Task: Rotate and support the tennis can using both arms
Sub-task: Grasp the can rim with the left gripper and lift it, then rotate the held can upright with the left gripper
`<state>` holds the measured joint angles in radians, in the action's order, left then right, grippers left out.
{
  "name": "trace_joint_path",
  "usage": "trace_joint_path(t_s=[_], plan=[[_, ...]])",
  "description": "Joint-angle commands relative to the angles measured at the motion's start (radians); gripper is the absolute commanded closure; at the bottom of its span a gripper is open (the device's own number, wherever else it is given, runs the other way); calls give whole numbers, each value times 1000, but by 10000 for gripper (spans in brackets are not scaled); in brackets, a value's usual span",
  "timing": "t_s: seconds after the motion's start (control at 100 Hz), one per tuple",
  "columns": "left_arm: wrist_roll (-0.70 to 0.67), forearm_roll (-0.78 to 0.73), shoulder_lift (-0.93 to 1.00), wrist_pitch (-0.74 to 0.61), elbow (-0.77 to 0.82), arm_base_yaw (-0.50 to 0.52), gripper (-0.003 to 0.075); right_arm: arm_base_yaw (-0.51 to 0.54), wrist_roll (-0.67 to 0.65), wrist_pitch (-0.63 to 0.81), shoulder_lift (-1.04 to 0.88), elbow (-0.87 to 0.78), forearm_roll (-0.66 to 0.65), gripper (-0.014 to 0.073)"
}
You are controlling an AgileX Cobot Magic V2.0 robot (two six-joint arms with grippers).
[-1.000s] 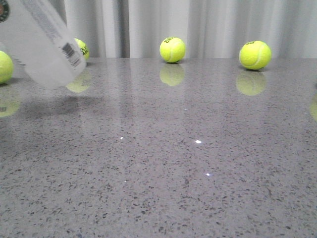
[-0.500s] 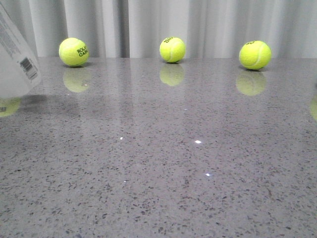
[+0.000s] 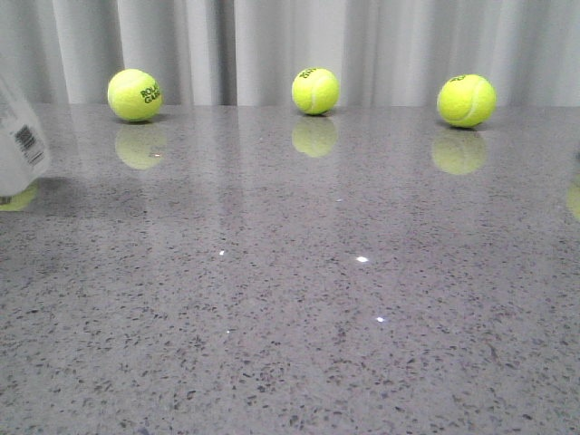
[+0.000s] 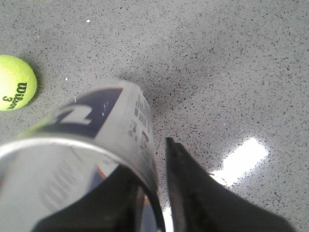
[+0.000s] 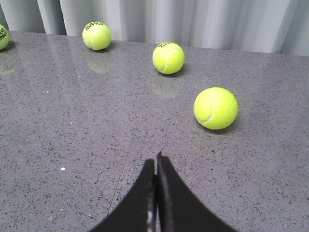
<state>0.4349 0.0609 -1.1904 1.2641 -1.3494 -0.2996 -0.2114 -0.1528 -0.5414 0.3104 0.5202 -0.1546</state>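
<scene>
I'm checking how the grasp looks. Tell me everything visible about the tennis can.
The tennis can is a clear-plastic cylinder with a silver rim and a navy-and-white label bearing a barcode. It is tilted, at the table's far left edge in the front view. The left gripper clamps its wall, one finger inside, one outside.

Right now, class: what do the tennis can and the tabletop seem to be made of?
Tennis can: looks like clear plastic with a printed label; you see through its wall, and its rim looks silvery, perhaps metal. Tabletop: probably polished stone or composite; grey, speckled, glossy enough to mirror the balls.
</scene>
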Motion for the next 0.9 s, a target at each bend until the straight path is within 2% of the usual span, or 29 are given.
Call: trace_joint_path(t_s=[0.0, 0.09, 0.19, 0.62, 0.89], plan=[[-7, 33, 19, -7, -25, -3, 441, 8, 0, 80, 3, 26, -15, 664], [-7, 35, 19, -25, -25, -3, 314, 8, 0, 80, 3, 26, -15, 664], [-7, 35, 19, -63, -25, -3, 255, 8, 0, 80, 3, 26, -15, 664], [-7, -45, 19, -119, -33, -3, 257, 8, 0, 80, 3, 26, -15, 664], [-7, -77, 19, -211, -33, -3, 257, 8, 0, 80, 3, 26, -15, 664]])
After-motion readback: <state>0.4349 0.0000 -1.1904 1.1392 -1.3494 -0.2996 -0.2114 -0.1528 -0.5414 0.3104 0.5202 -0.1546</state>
